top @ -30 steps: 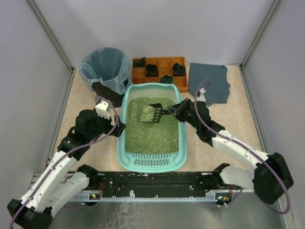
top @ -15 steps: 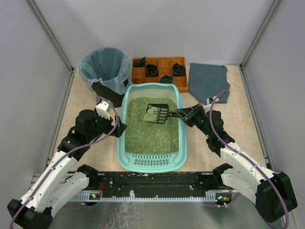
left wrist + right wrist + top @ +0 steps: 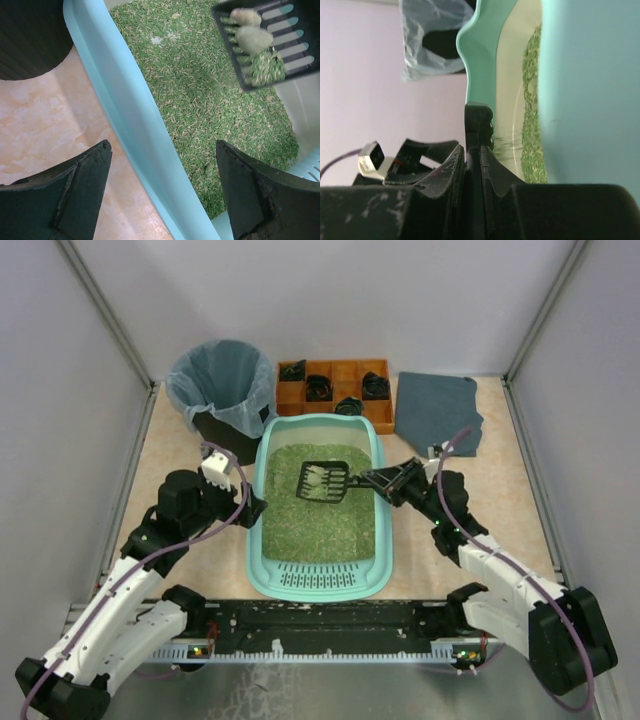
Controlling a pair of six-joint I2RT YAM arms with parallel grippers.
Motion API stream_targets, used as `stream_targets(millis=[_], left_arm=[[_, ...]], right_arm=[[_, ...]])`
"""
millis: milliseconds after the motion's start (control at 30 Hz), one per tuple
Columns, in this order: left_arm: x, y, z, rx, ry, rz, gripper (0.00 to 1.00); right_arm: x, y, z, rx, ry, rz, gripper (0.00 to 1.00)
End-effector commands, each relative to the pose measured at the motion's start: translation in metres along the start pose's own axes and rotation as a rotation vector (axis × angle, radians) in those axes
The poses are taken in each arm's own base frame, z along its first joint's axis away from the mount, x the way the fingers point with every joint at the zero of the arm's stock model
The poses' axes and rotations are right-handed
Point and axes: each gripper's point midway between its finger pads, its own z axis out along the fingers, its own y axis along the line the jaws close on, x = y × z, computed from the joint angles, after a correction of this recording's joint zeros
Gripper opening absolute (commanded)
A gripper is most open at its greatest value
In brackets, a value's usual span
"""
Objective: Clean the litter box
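At the far left of the tabletop (image 3: 158, 445) the black bin (image 3: 222, 390) stands with its clear bag agape, just beside the far left corner of the litter box (image 3: 318, 580), which lies lengthwise in the middle with its slotted lip toward the arms. The left fingers (image 3: 80, 190) are spread wide and hold nothing, one over the tabletop and one over the green litter, straddling the box's left wall; whether they touch it I cannot tell. Above the litter hangs the black slotted scoop (image 3: 322, 480), with pale clumps (image 3: 252, 39) and some green grains on it. The right fingers (image 3: 455, 170) are clenched on its handle from the box's right side. I judge this to be the lift after a scoop: next the load must travel left to the bin, held level so nothing rolls off, then tip over the bag. The right wrist view is mostly blocked by the box wall and its own fingers, so the scoop's blade is hidden there, and any clumps buried in the litter cannot be made out
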Motion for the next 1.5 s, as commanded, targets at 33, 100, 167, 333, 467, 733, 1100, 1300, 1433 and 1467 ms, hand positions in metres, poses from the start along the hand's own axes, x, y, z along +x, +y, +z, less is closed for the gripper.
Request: stream_targets(millis=[33, 100, 167, 333, 467, 733, 1100, 1300, 1433, 1467], left_arm=[[-0.004, -0.005, 0.002, 0.026, -0.020, 0.017, 0.90], [-0.004, -0.004, 0.002, 0.023, -0.018, 0.017, 0.90], [-0.004, -0.003, 0.001, 0.018, -0.023, 0.015, 0.90], [-0.003, -0.006, 0.003, 0.034, -0.013, 0.018, 0.90], [-0.004, -0.004, 0.002, 0.023, -0.021, 0.016, 0.91], [-0.002, -0.005, 0.004, 0.030, -0.002, 0.013, 0.91], [-0.003, -0.005, 0.004, 0.027, -0.015, 0.012, 0.92], [-0.002, -0.007, 0.005, 0.039, -0.006, 0.014, 0.92], [-0.004, -0.004, 0.004, 0.025, -0.023, 0.012, 0.93], [-0.003, -0.005, 0.004, 0.028, -0.022, 0.014, 0.93]], right_arm=[[-0.006, 0.037, 0.001, -0.101, 0.009, -0.058, 0.00], [-0.020, 0.023, -0.005, -0.078, -0.065, 0.000, 0.00], [-0.006, 0.041, 0.000, -0.136, 0.004, -0.053, 0.00], [-0.001, 0.041, 0.007, -0.063, 0.043, -0.151, 0.00], [-0.011, 0.037, 0.000, -0.108, -0.005, -0.059, 0.00], [-0.009, 0.014, -0.002, -0.065, -0.014, -0.011, 0.00], [0.003, 0.031, 0.006, -0.088, 0.045, -0.063, 0.00], [0.011, 0.029, 0.018, -0.028, 0.087, -0.117, 0.00], [0.017, 0.044, 0.020, -0.117, 0.101, -0.073, 0.00], [0.028, 0.053, 0.024, -0.127, 0.150, -0.114, 0.00]])
